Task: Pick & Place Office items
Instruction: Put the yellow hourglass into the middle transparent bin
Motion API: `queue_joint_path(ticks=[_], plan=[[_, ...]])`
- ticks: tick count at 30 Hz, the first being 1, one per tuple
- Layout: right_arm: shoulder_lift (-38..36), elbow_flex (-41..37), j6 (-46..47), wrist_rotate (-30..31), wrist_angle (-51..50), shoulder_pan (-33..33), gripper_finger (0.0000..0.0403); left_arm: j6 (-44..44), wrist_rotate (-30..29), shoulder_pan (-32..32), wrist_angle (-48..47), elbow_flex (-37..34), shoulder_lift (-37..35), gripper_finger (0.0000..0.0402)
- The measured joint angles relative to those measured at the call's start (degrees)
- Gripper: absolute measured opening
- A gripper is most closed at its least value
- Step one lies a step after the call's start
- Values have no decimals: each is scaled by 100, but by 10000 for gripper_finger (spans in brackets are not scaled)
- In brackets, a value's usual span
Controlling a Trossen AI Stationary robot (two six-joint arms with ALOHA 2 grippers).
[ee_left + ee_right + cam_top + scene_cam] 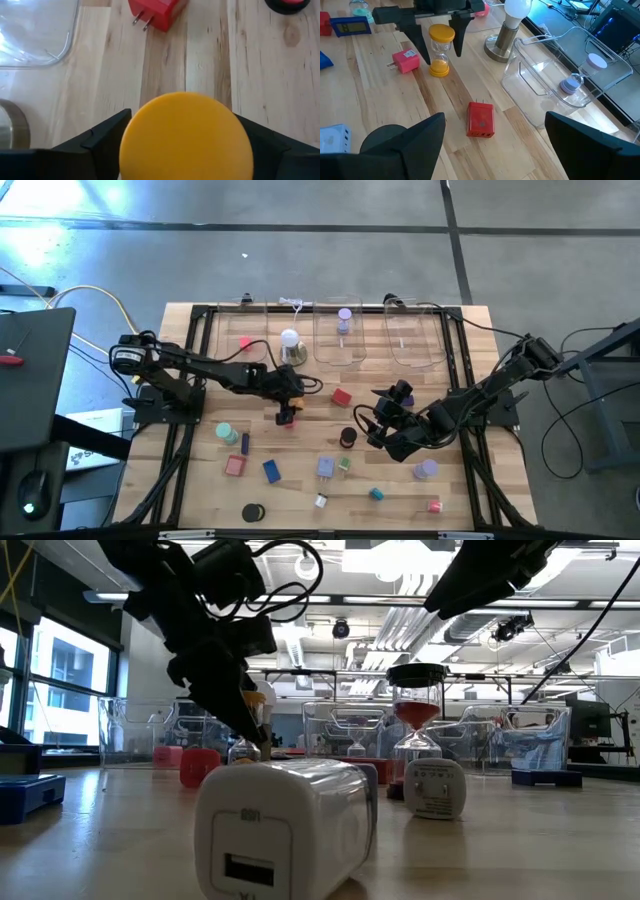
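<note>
A yellow hourglass [441,50] stands upright on its base on the wood table. My left gripper [286,410] comes down over it, open, with one finger on each side of its round yellow top cap [186,137]. My right gripper [385,425] hovers wide open right of the table's middle, to the right of a red plug block [481,119] that lies flat. A black-capped hourglass with red sand [415,720] stands next to the right gripper. Several other small pieces lie scattered over the near half of the table. My left gripper's fingers [420,45] straddle the yellow hourglass at its top cap, coming from above and pointing down. The cap hides their inner faces in the left wrist view, so I cannot tell whether they touch it. The hourglass stands on the table.
A white dome on a silvery base [291,345] stands just beyond the left gripper. Clear bins [340,340] line the far edge; one holds a lilac piece [345,315]. A pink plug [405,60], a white charger [326,468] and a blue block [271,470] lie nearby.
</note>
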Motion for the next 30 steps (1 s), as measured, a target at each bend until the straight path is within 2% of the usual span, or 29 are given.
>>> queue_joint_path(ticks=[10, 21, 26, 30], plan=[[0, 0, 0, 0, -1, 0, 333, -764, -9, 0, 10, 0, -2, 169], [0, -2, 0, -1, -1, 0, 333, -957, -165, -7, -11, 219, -188, 169], [0, -4, 0, -1, 2, 0, 333, -1103, -778, -4, -556, 922, -432, 169], [0, -4, 0, -2, 3, 0, 333, -631, -1078, 12, -638, 1613, -452, 170]])
